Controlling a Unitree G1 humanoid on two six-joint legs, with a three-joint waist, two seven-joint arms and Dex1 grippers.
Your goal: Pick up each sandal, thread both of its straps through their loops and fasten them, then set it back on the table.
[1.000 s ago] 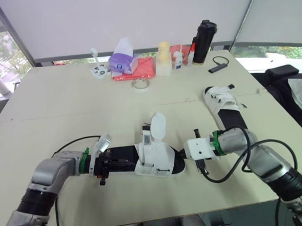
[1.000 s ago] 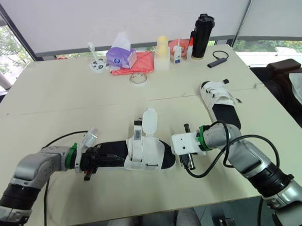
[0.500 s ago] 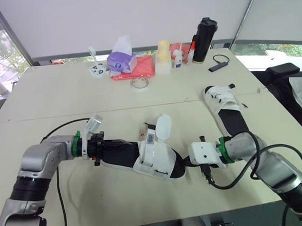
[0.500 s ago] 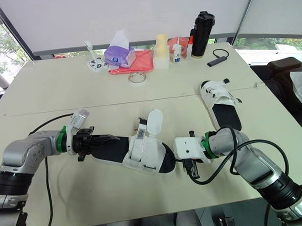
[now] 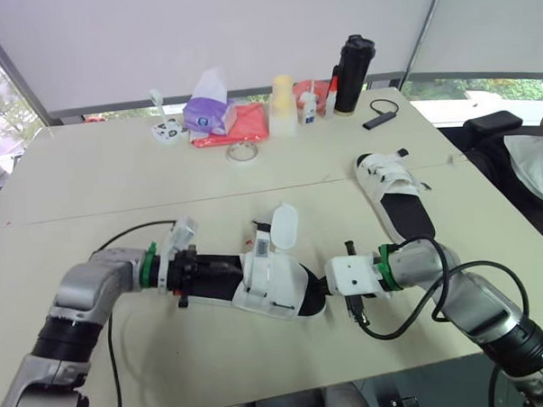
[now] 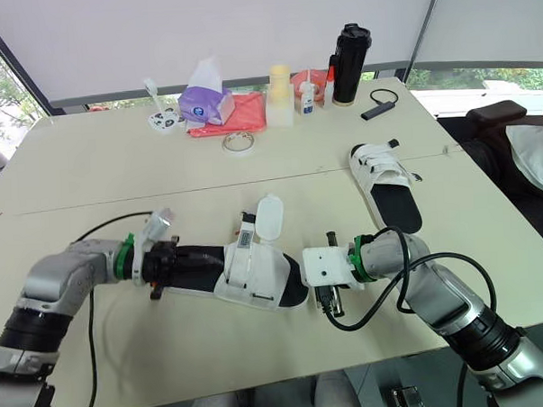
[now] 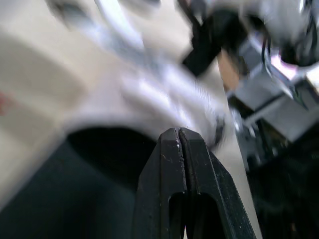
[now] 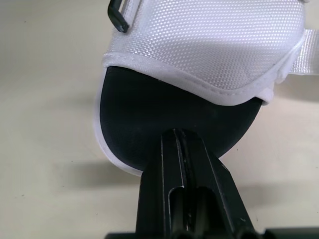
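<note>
Jaws on both grippers are pressed together with nothing visibly between them: the left gripper (image 7: 178,130) is moving above the footbed of the near sandal (image 5: 275,283), the right gripper (image 8: 175,133) on its toe. It lies on the table (image 5: 90,175), one strap (image 5: 284,225) standing open. Judgement: one gripper should open and pinch the sole firmly before the other takes the strap; closed tips risk letting it slide.

sandal (image 5: 275,280): white woven upper, black sole | bottle (image 5: 345,63): black | cloth (image 5: 250,121): red
</note>
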